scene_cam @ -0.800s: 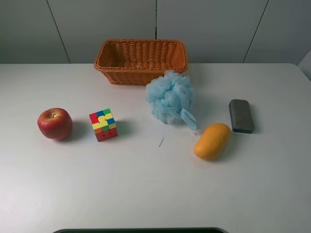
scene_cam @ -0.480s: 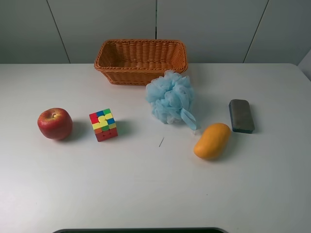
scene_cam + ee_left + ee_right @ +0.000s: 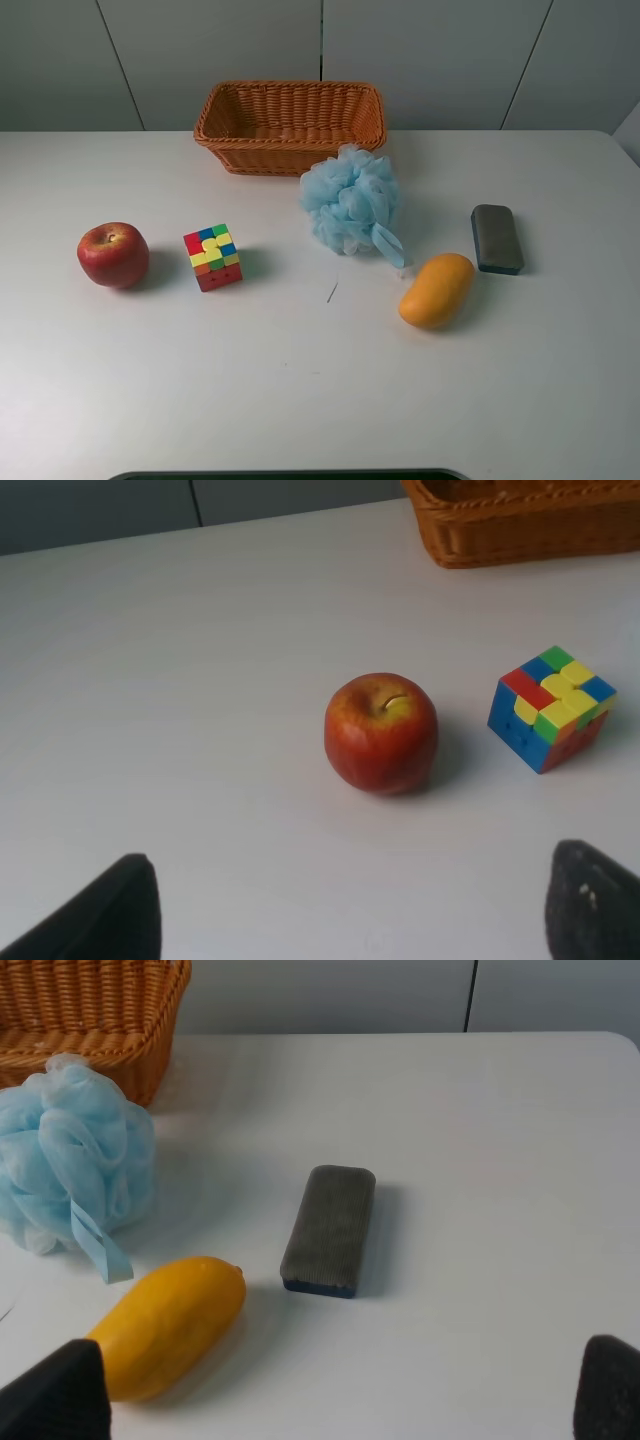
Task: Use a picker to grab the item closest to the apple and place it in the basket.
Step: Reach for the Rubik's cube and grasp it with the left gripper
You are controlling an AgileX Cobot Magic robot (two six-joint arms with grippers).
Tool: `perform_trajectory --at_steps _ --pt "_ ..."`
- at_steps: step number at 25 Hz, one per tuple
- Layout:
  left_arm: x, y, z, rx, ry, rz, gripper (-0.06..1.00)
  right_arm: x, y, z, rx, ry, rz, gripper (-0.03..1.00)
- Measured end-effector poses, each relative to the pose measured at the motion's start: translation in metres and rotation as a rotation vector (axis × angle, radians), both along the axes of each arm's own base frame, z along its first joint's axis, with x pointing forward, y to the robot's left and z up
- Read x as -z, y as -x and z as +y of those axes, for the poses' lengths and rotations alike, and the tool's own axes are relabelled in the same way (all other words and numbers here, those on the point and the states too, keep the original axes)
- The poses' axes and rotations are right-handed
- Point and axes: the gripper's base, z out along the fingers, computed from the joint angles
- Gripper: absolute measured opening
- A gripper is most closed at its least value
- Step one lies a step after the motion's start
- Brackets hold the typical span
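Note:
A red apple (image 3: 113,254) lies at the left of the white table; it also shows in the left wrist view (image 3: 381,733). A multicoloured puzzle cube (image 3: 212,257) sits just right of it, the closest item to it, and shows in the left wrist view (image 3: 551,707) too. The wicker basket (image 3: 290,126) stands at the back centre. My left gripper (image 3: 355,920) is open and empty, well short of the apple. My right gripper (image 3: 330,1400) is open and empty, short of the mango. Neither arm shows in the exterior high view.
A light blue bath pouf (image 3: 351,203) lies in front of the basket's right end. A yellow mango (image 3: 436,289) and a grey block (image 3: 497,238) lie at the right. A thin short mark (image 3: 331,291) is on the table's middle.

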Motion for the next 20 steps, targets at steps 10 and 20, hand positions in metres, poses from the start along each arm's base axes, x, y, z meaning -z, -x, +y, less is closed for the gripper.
perform_trajectory --at_steps 10,20 --pt "-0.059 -0.042 -0.003 -0.041 0.033 0.184 0.74 0.000 0.000 0.000 0.000 0.000 0.000 0.70" --pt "-0.064 -0.169 -0.020 0.074 -0.017 0.546 0.74 0.000 0.000 0.000 0.000 0.000 0.000 0.70"
